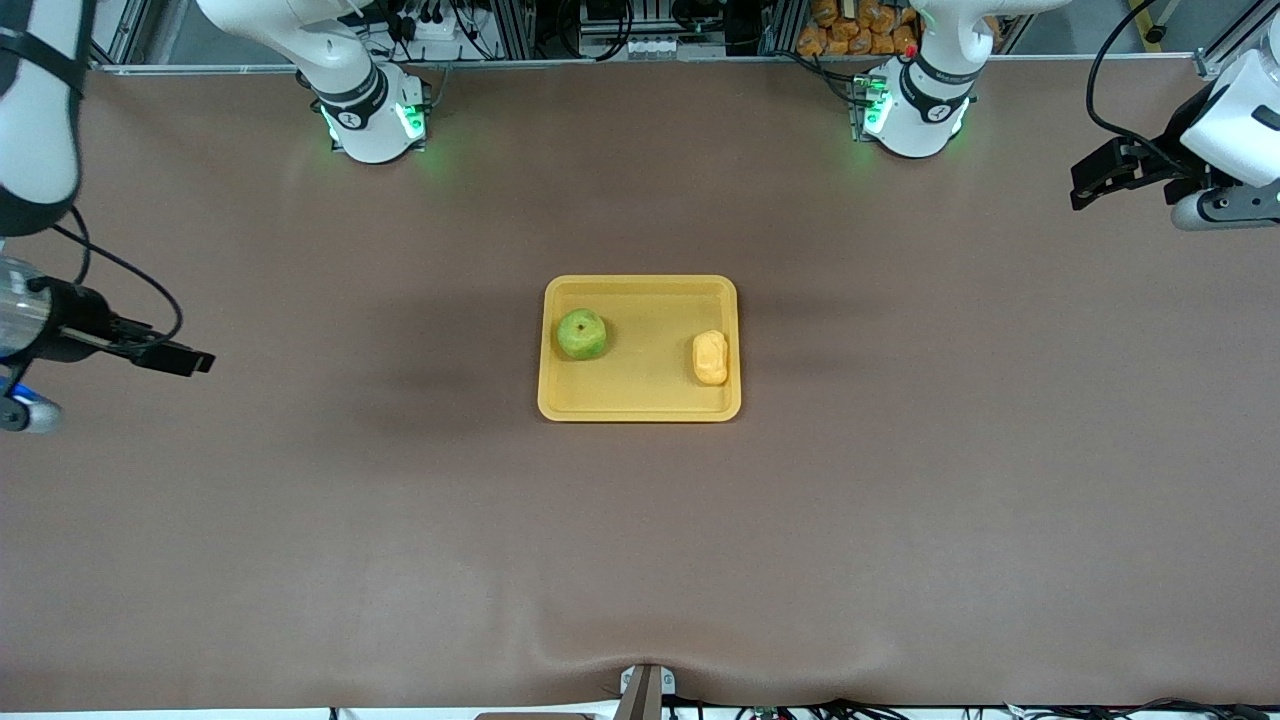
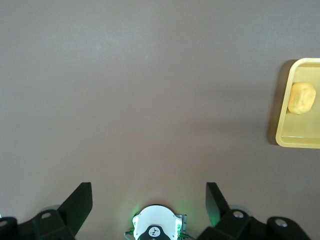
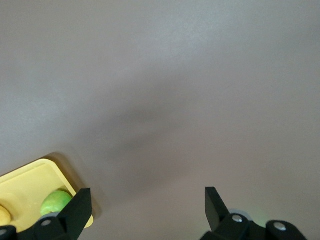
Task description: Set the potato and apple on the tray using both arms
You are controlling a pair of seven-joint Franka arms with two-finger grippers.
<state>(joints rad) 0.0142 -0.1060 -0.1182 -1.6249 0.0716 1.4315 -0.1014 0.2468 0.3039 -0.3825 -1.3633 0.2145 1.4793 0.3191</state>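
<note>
The brown surface (image 1: 640,540) is being covered only at its middle, where the tray (image 1: 640,400) is lying flat.

Both arms are being held back, well apart from the tray. The left arm (image 1: 1240,110) is being kept over the surface's edge at its own end; the right arm (image 1: 35,110) is being kept over the other end.

The left tool (image 1: 1085,185) is being held empty over bare surface, jaws spread wide — in the left wrist view both fingers (image 2: 80,202) are being seen far apart with nothing between them. The left arm's green-lit base (image 2: 156,226) is also being shown there.

The right tool (image 1: 195,360) is likewise being held empty and wide open over bare surface, toward the right arm's end; its fingers (image 3: 80,205) are being seen well apart in the right wrist view.

The apple (image 1: 581,333) is sitting in the tray, stem dimple up, toward the right arm's end. The potato (image 1: 710,357) is lying in the tray too — close to the rim at the left arm's end, slightly nearer the front camera than the apple. The two are being kept well apart, not touching.
</note>
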